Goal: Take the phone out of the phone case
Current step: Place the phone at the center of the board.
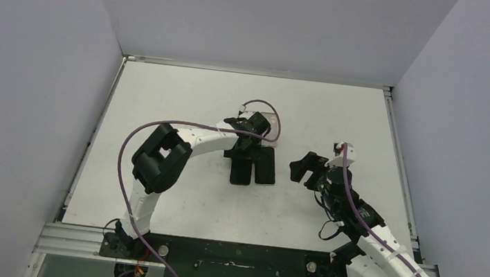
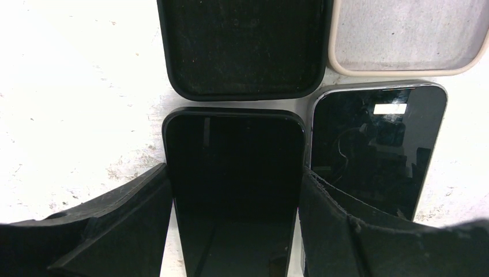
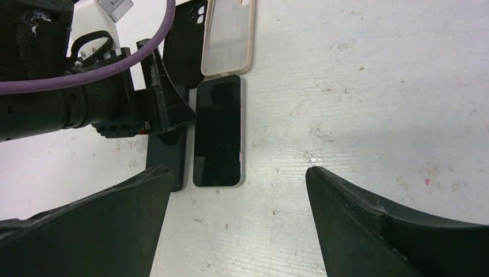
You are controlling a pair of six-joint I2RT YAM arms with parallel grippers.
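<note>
Phone [image 2: 233, 190] sits screen-up out of its black phone case [image 2: 230, 111] near the middle of the surface [image 1: 163, 101]. It lies between the jaws of the left gripper [image 2: 234, 168], which look pressed against the phone's two long sides rather than standing clear of them. By its looks the phone is a stiff, fairly heavy slab with slick, breakable glass, while the case is a softer, grippy shell whose lip is made to wrap the edges. With the phone still in the case, squeezing the long sides would likely only lock the phone in tighter. A better hold then would be to pin the case with one gripper while the other peels a corner of the lip back. The right gripper [image 3: 239, 173] hangs off to the right with its jaws wide apart and empty. Crowding is the trouble: a bare phone [image 2: 375, 150] with a silver edge lies just beside the held one on its right, almost touching, so there is little room on that side. An empty black case [image 2: 242, 46] and an empty beige case [image 2: 403, 34] lie just beyond the two phones' far ends, which limits any forward slide.
</note>
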